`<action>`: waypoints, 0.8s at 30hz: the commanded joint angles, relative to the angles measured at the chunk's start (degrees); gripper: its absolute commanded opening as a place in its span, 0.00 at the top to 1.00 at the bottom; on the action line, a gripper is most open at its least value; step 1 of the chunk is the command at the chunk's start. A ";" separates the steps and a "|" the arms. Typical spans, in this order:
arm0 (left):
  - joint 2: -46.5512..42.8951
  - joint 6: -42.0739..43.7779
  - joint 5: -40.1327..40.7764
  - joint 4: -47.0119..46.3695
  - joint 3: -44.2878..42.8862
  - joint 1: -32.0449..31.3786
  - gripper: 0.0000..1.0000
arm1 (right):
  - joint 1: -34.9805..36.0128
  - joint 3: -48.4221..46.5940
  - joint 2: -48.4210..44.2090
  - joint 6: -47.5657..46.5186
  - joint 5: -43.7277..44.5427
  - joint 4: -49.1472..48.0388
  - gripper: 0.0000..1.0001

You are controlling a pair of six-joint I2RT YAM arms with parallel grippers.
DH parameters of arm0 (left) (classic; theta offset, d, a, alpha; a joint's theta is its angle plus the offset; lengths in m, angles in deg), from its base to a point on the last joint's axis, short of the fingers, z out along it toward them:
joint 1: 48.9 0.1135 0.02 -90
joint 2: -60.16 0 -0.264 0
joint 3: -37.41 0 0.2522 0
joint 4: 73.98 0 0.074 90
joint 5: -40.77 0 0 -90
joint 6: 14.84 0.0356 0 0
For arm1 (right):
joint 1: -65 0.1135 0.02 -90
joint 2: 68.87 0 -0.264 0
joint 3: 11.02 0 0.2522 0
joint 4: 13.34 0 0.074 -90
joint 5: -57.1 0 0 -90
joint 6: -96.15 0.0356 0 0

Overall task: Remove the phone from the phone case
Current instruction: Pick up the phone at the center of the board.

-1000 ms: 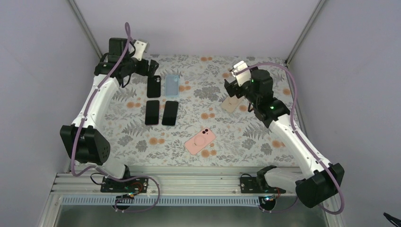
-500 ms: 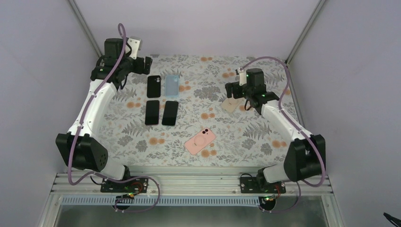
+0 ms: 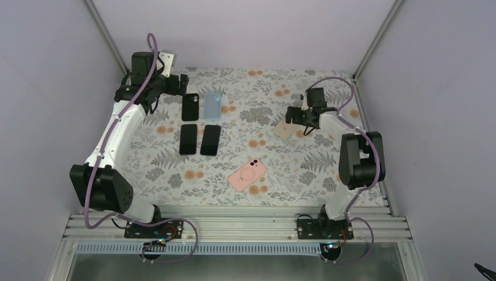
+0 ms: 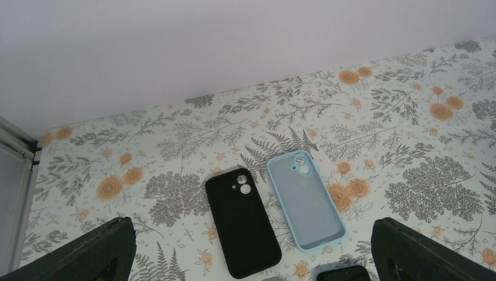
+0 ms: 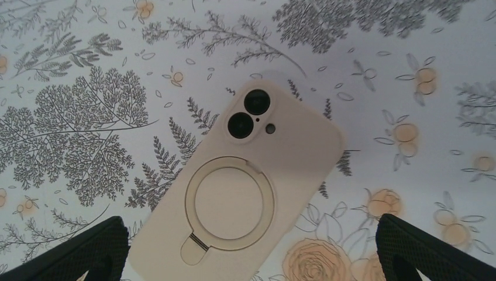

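The right gripper point(image 3: 297, 121) hangs wide open and empty over the beige cased phone point(image 5: 245, 187), which lies face down on the mat point(image 3: 304, 170). Only the wrist view shows its ring stand point(image 5: 190, 205). The left gripper point(image 3: 180, 84), equally spread and empty, overlooks a black case point(image 4: 243, 225).

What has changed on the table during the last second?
The right gripper came down over the beige phone case with a ring stand, jaws open, holding nothing. The left gripper drew back slightly, also open. The pink phone case and the rest did not move.
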 commanded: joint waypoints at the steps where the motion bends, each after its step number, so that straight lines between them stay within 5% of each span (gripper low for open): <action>1: -1.00 -0.90 -0.31 -1.71 0.45 0.31 0.00 | -0.21 -2.83 4.12 3.25 -4.38 -0.20 0.01; 24: -0.09 -1.92 -2.13 -1.94 0.61 0.30 0.00 | 1.04 -8.20 15.18 2.86 -8.00 0.63 0.01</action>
